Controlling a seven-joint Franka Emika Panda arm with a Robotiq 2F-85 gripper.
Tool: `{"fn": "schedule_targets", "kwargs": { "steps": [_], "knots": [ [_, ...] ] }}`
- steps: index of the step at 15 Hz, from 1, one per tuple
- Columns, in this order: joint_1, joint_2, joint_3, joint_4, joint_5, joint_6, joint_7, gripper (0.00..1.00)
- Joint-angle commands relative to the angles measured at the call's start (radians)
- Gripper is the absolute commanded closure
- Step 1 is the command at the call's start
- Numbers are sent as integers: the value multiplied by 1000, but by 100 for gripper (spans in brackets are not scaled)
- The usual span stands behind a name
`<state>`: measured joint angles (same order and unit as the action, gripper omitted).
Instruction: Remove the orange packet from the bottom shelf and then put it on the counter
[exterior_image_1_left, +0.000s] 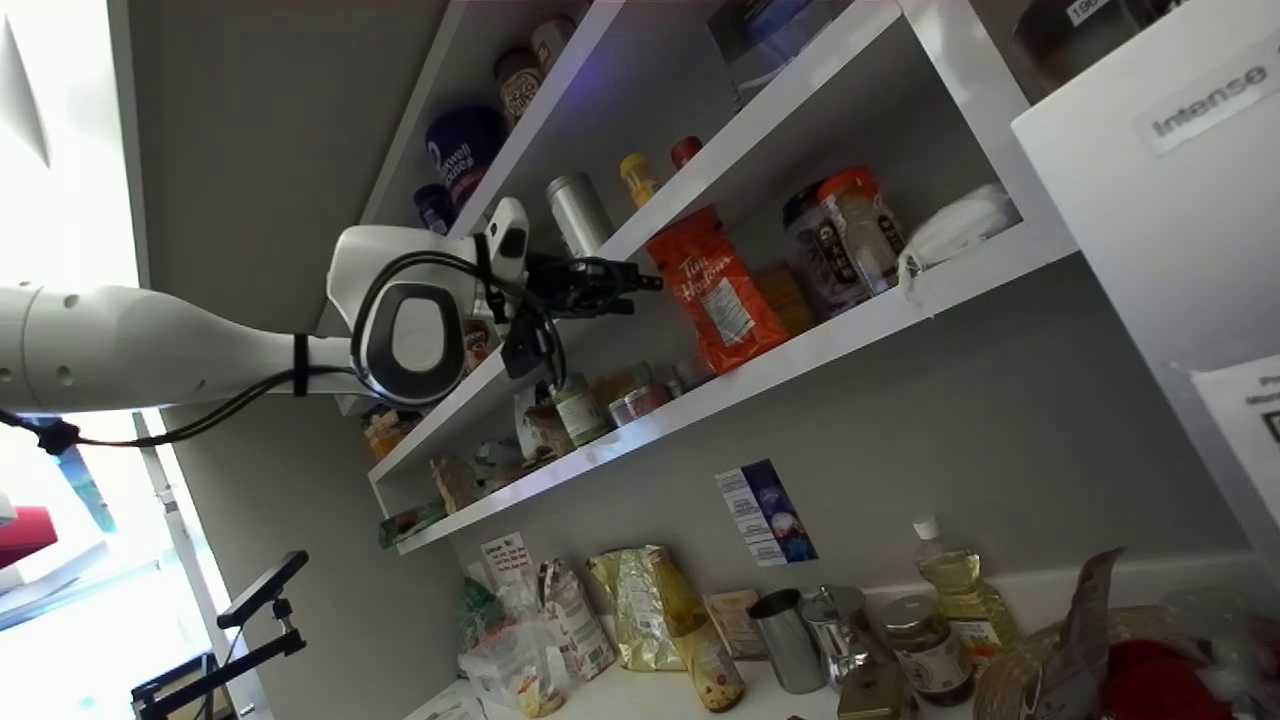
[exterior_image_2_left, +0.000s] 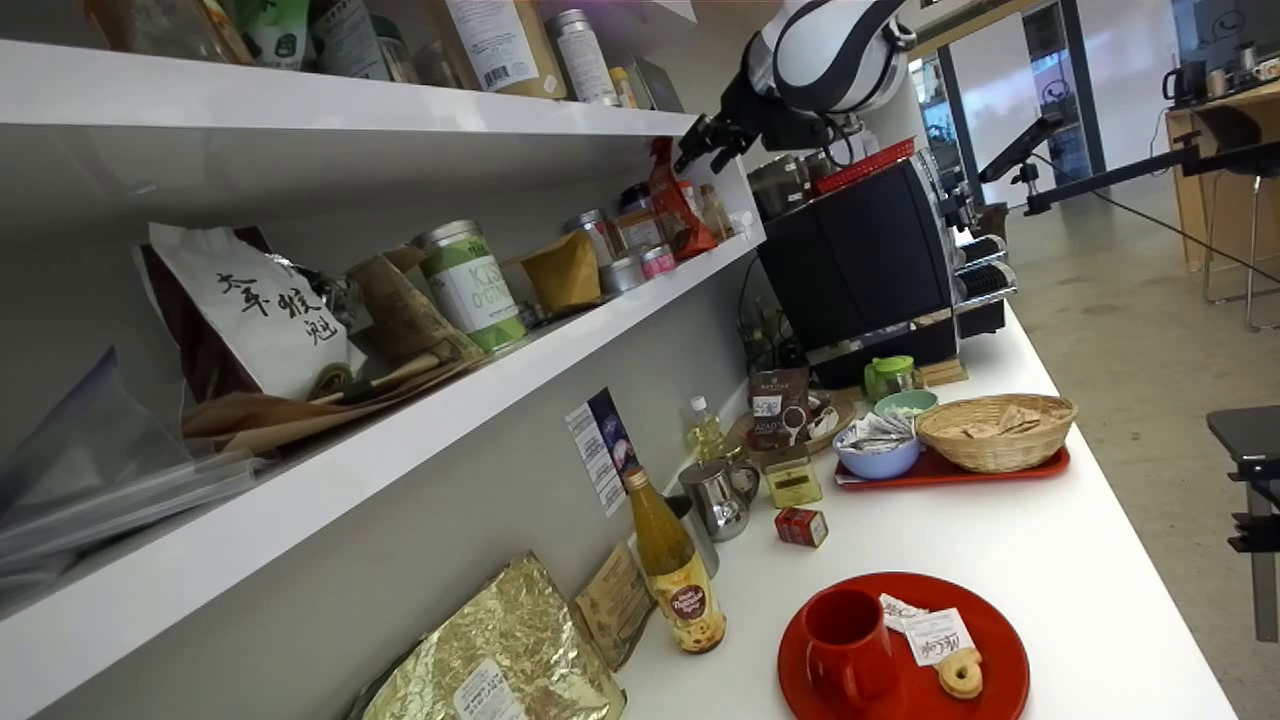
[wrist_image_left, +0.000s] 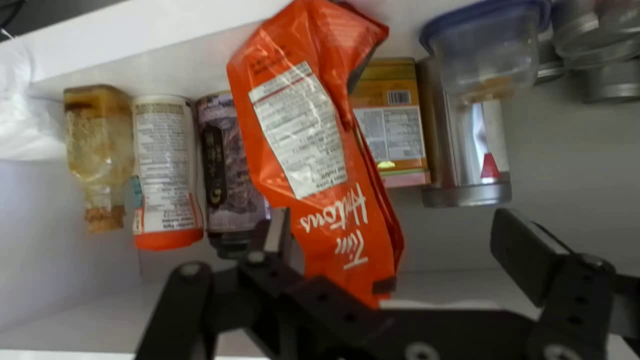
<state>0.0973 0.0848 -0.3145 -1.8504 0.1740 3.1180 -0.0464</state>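
Room: grey wall behind, grey floor at three o'clock in an exterior view.
Desk: pale and flat, running from six o'clock round toward three in an exterior view.
Bottom shelf: long white board with a thick front edge, slanting from eight o'clock up to one in an exterior view.
White arm: stretched from nine o'clock to the middle in an exterior view.
Black appliance: at two o'clock in an exterior view, at the desk's far end.
Gripper: jaws spread wide; in the wrist view one finger stands at four o'clock from the orange packet, well apart from it, and the other overlaps its edge toward seven, whether touching I cannot tell.
Red plate: on the desk at five o'clock in an exterior view.
Orange packet: tilted on the bottom shelf, its top toward eleven o'clock in an exterior view.
Red-lidded jar: on the bottom shelf, at two o'clock from the packet in an exterior view.
Red mug: on the plate, toward ten o'clock.
Ring-shaped biscuit: on the plate, toward three.
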Motion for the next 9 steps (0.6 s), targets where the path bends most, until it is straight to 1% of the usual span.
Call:
{"fn": "schedule_targets", "kwargs": {
  "steps": [1,9],
  "knots": [
    [13,39,-18,86,-36,-28,62,0],
    [24,192,-63,232,-100,-129,172,0]
  ]
}}
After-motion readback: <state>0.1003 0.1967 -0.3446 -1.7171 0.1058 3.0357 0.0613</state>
